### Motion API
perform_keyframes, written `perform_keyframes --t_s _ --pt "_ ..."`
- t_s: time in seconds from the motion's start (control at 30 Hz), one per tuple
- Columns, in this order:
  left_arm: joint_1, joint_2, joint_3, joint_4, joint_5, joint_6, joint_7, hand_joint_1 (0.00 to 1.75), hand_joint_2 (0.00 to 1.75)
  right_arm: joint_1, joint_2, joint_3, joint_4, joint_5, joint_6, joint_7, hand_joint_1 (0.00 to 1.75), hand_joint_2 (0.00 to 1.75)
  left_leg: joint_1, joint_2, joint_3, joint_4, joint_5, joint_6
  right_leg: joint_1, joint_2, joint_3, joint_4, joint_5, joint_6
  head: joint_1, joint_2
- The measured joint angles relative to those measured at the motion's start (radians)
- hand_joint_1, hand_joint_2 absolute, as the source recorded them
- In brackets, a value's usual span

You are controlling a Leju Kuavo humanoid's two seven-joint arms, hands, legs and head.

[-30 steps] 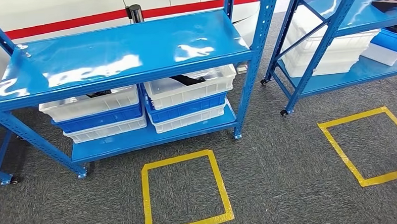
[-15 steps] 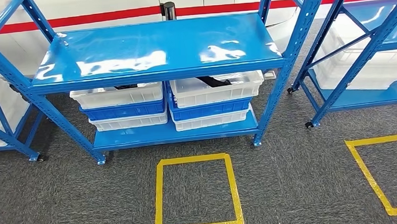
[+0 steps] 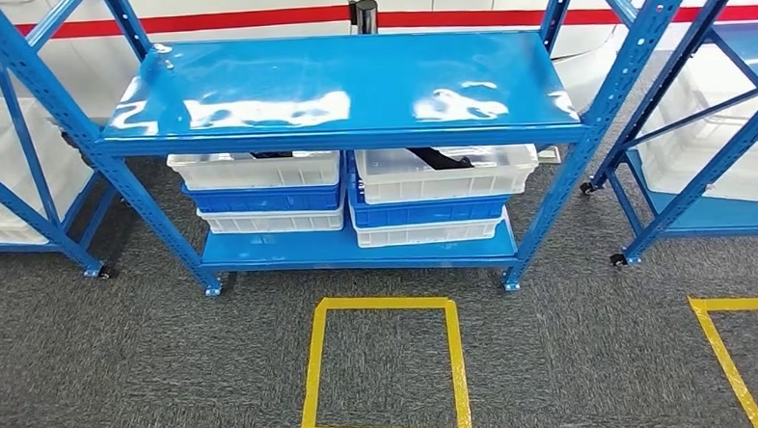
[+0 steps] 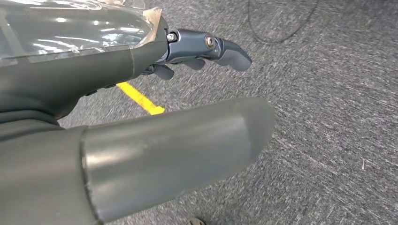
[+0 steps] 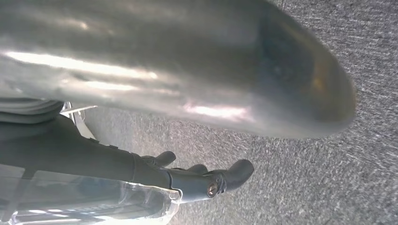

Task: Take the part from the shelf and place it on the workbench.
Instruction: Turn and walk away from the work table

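Head view faces a blue shelf (image 3: 341, 90) on grey carpet (image 3: 122, 380), with a yellow tape square (image 3: 387, 368) on the floor just near of it. On its lower level sit two stacks of white and blue bins; the dark part (image 3: 437, 158) lies in the top white bin (image 3: 446, 172) of the right stack, mostly hidden under the upper shelf board. Something dark in the top left bin (image 3: 254, 168) is too hidden to make out. Left hand (image 4: 187, 89) and right hand (image 5: 202, 140) hang over carpet, fingers apart, holding nothing.
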Motion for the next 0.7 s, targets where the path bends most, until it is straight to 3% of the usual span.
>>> perform_keyframes --t_s 0.07,0.13,0.2,0.27,0.3,0.37,0.4,0.43,0.5,0.6,0.7 --pt "0.002 -0.001 0.0 0.0 0.0 0.0 0.0 0.0 0.0 -0.003 0.0 0.0 0.0 0.002 0.0 0.0 0.0 0.0 -0.001 -0.018 0.003 -0.008 0.005 0.011 0.001 -0.007 0.003 0.0 -0.004 0.01 0.0 0.0" --pt "0.002 -0.002 0.0 0.0 0.0 0.0 0.0 0.0 0.0 -0.004 0.0 0.0 0.0 0.005 -0.001 0.0 0.0 0.0 0.003 -0.034 0.01 -0.022 0.013 0.023 0.0 0.023 -0.016 0.048 -0.032 0.014 0.002 0.0" --pt "0.0 -0.002 0.0 0.0 0.0 0.0 0.0 0.0 0.0 -0.002 0.0 0.0 0.0 0.007 -0.003 -0.002 0.0 0.0 0.005 -0.048 0.011 -0.027 0.017 0.031 -0.003 0.062 -0.075 0.167 -0.087 0.007 0.004 0.0" --pt "0.001 -0.002 0.0 0.0 0.001 0.0 0.0 0.0 0.0 0.001 -0.001 0.0 0.0 0.01 -0.011 -0.008 0.0 0.0 0.005 -0.062 0.01 -0.026 0.017 0.033 -0.004 0.073 -0.133 0.272 -0.12 0.008 0.004 0.0" --pt "0.002 -0.003 0.0 0.0 0.001 0.0 0.001 0.0 0.0 0.001 -0.002 -0.001 0.0 0.01 -0.015 -0.013 0.0 0.0 0.005 -0.069 0.01 -0.026 0.017 0.032 -0.005 0.075 -0.139 0.278 -0.114 0.015 0.004 0.0" --pt "0.003 -0.005 0.0 0.0 0.002 0.0 0.002 0.0 0.0 0.001 -0.003 -0.003 0.0 0.008 -0.02 -0.021 0.0 0.0 0.007 -0.079 0.012 -0.023 0.015 0.029 -0.01 0.076 -0.098 0.177 -0.06 0.037 0.004 0.0" --pt "0.003 -0.006 0.0 0.0 0.002 0.001 0.003 0.0 0.0 0.001 -0.003 -0.004 0.0 0.008 -0.021 -0.024 0.0 0.44 0.006 -0.083 0.013 -0.019 0.013 0.024 -0.014 0.078 -0.067 0.107 -0.03 0.045 0.004 0.0" --pt "0.003 -0.006 0.0 0.0 0.003 0.002 0.004 0.0 0.0 0.0 -0.003 -0.005 0.0 0.008 -0.021 -0.025 0.0 0.87 0.004 -0.086 0.013 -0.015 0.009 0.019 -0.015 0.08 -0.044 0.051 -0.007 0.045 0.004 0.0" --pt "0.003 -0.005 0.0 0.0 0.005 0.004 0.007 0.0 0.0 -0.002 -0.002 -0.005 0.0 0.011 -0.02 -0.026 0.0 1.75 -0.002 -0.088 0.012 -0.008 0.001 0.017 -0.02 0.083 -0.026 0.007 0.011 0.034 0.003 0.0" --pt "0.004 -0.004 0.0 0.0 0.006 0.007 0.008 0.0 0.0 -0.002 0.0 -0.005 0.0 0.015 -0.02 -0.024 0.0 1.75 -0.002 -0.088 0.012 -0.008 0.002 0.045 -0.018 0.083 -0.02 0.005 0.014 0.024 0.002 0.0" --pt "0.004 -0.004 0.0 0.0 0.002 0.008 0.008 0.0 1.31 -0.003 -0.001 -0.006 0.0 0.016 -0.02 -0.021 0.0 1.75 0.0 -0.088 0.015 -0.01 0.006 0.049 -0.013 0.083 -0.018 0.005 0.015 0.019 0.002 0.0"
